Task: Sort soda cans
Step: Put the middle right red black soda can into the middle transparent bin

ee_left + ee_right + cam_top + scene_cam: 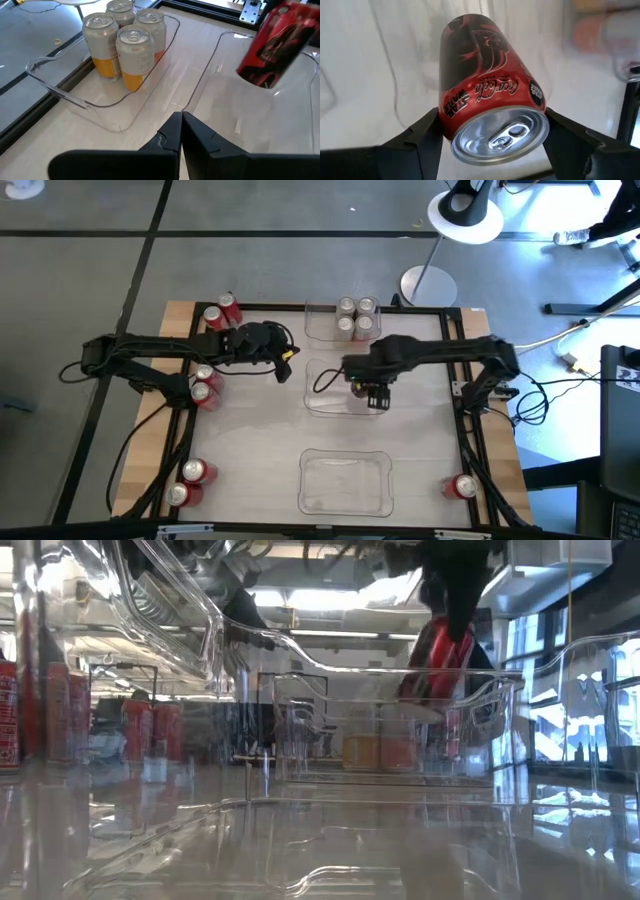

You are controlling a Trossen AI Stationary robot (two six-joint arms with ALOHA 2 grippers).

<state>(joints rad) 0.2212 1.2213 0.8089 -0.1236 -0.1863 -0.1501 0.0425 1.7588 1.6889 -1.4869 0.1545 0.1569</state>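
My right gripper [372, 392] is shut on a red soda can [485, 85] and hangs over the middle clear tray [322, 402]. The low view shows that can [440, 660] tilted at the height of the tray rim. My left gripper [181, 131] is shut and empty, above the table between the far and middle trays [287, 368]. Several silver cans [125, 40] stand upright in the far tray [318, 330]. Other red cans stand on the table: two at the far left [222, 312], two under the left arm [205, 385], two at the near left [190, 480], one at the near right [462, 485]. My right gripper pinches the red can between its two fingers [420, 137], one on each side of the body just below the silver lid [451, 125]. The fingers come from above, slanting down. The can is lifted clear and tilted, its bottom end lowest, over the middle tray.
A third clear tray [345, 505] lies open near the table's near edge. A black frame [300, 308] runs round the work area. The bare table top [250, 450] lies between the trays and the left-hand cans. A lamp base [428, 285] stands beyond the far edge.
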